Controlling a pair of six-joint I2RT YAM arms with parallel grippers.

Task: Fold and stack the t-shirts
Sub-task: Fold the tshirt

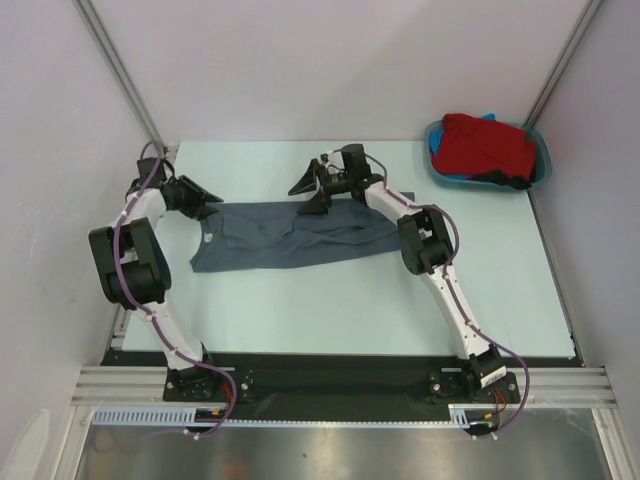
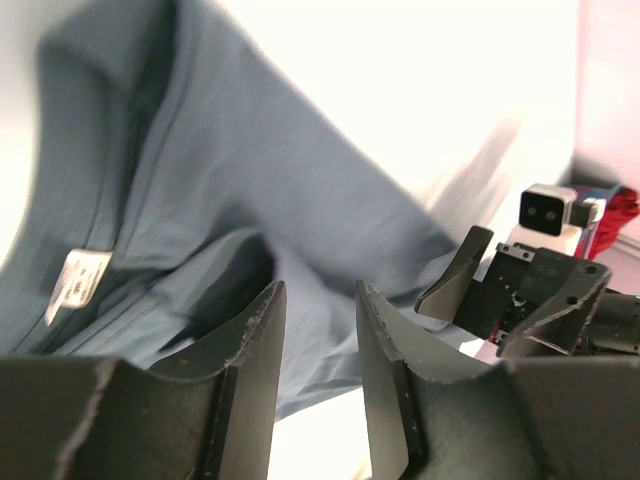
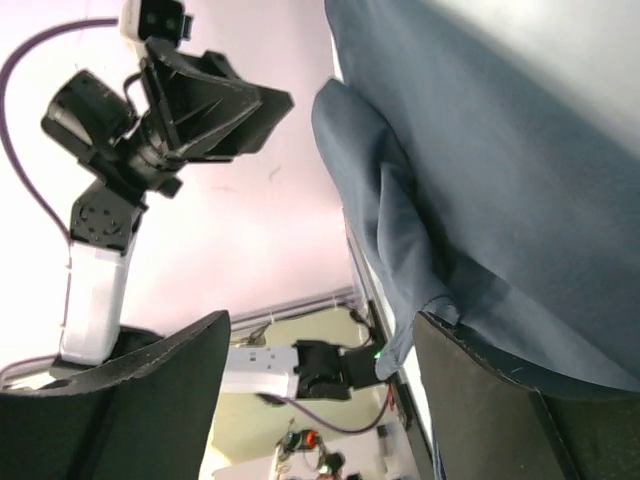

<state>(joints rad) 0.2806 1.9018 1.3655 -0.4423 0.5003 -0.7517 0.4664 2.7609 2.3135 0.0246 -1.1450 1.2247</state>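
**Grey t-shirt on the table, red one in the tub, both claws open**

The grey t-shirt (image 1: 290, 238) lies on the pale table (image 1: 350, 300), in the middle between the two arms. It is spread out mostly flat but not smooth: there are wrinkles across it, and its far edge is folded over near the right arm. The neck opening is at the left end, and the left wrist view shows a small white label (image 2: 80, 280) inside the collar.

The left gripper (image 2: 318, 295) is above the left end of this shirt, near the collar. Its fingers are apart with only a narrow gap, and no cloth is between them. The right gripper (image 3: 320, 330) is above the far edge of the shirt, more to the middle of the table. Its fingers are wide apart and hold nothing; a folded edge of the grey cloth lies just beside one finger, but I cannot tell if it touches.

The red t-shirt (image 1: 488, 148) is in the teal tub (image 1: 545, 160), which stands at the far right corner of the table, well apart from the grey shirt. The red shirt is bunched, not folded, and it fills most of the tub and rises above the rim. Under it, some blue cloth (image 1: 437, 152) shows at the left side of the tub, and a bit of black cloth (image 1: 518, 183) shows at the near right edge.
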